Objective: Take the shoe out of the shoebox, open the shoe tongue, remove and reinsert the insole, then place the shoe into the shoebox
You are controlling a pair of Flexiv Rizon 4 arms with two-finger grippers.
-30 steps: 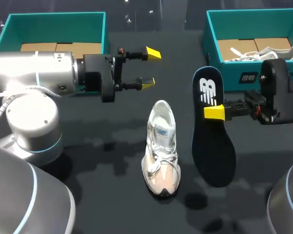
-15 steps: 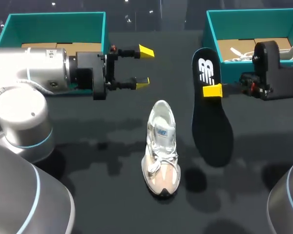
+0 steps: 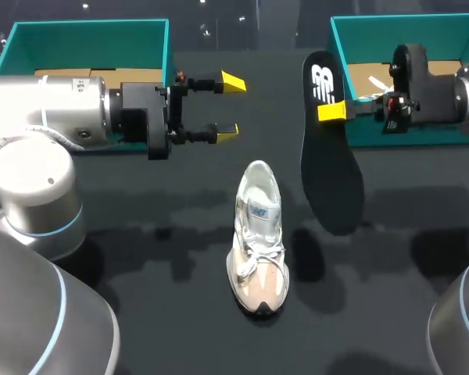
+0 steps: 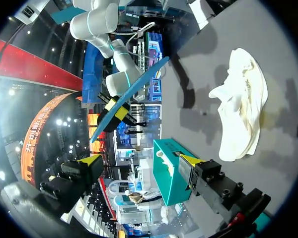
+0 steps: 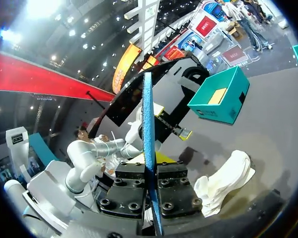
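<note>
One second on, the right gripper [image 3: 331, 111], clamped on the black insole [image 3: 328, 164], has carried it back toward the right shoebox [image 3: 438, 137], well clear of the white shoe [image 3: 258, 234] lying mid-table. Removal looks done; setting the insole down comes next. The left gripper [image 3: 230, 106] hangs wide open, empty.

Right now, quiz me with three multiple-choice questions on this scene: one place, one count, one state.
1. Where is the shoe? A on the table; B in the right jaws; C on the floor.
2. How many teal shoeboxes are there? A one; B three; C two.
3. The right jaws are: A open and empty; B shut on the insole; C shut on the shoe.
Answers: 1 A, it stands on the dark tabletop. 2 C, one at each far corner. 3 B, the raised insole is clamped between them.
</note>
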